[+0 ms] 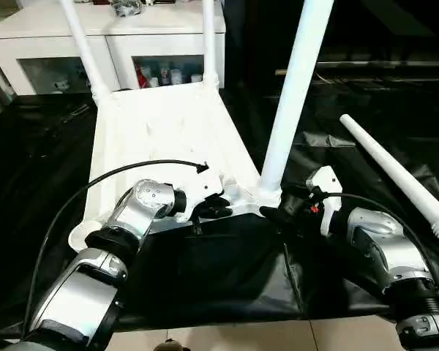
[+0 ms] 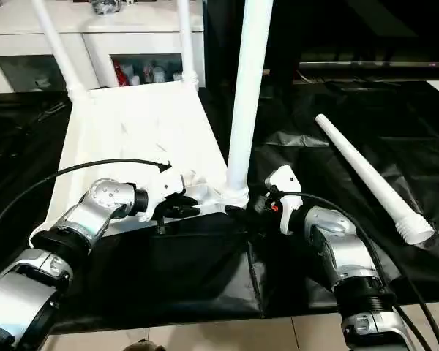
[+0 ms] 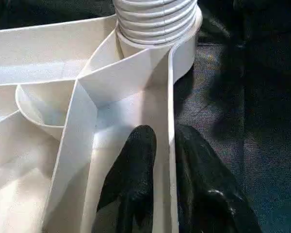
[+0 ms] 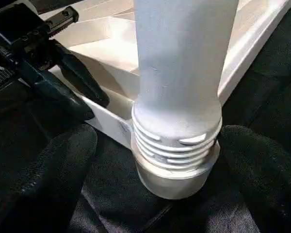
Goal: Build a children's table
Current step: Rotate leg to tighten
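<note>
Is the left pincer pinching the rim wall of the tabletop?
Yes, in the left wrist view the left pincer has one black finger on each side of the thin rim wall of the tabletop.

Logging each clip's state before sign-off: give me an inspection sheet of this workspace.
Surface: black-draped work table, wrinkled.
Job's things: tabletop upside down; three legs upright in corner sockets, near leg threaded part still showing; fourth leg lying loose on the drape.
Clutter: nothing seen.
Grippers: left pincer clamped on the tabletop's rim; right pincer open around the near leg's base.
Cables: black cable looping over left forearm.
Surroundings: white cabinet behind.
</note>
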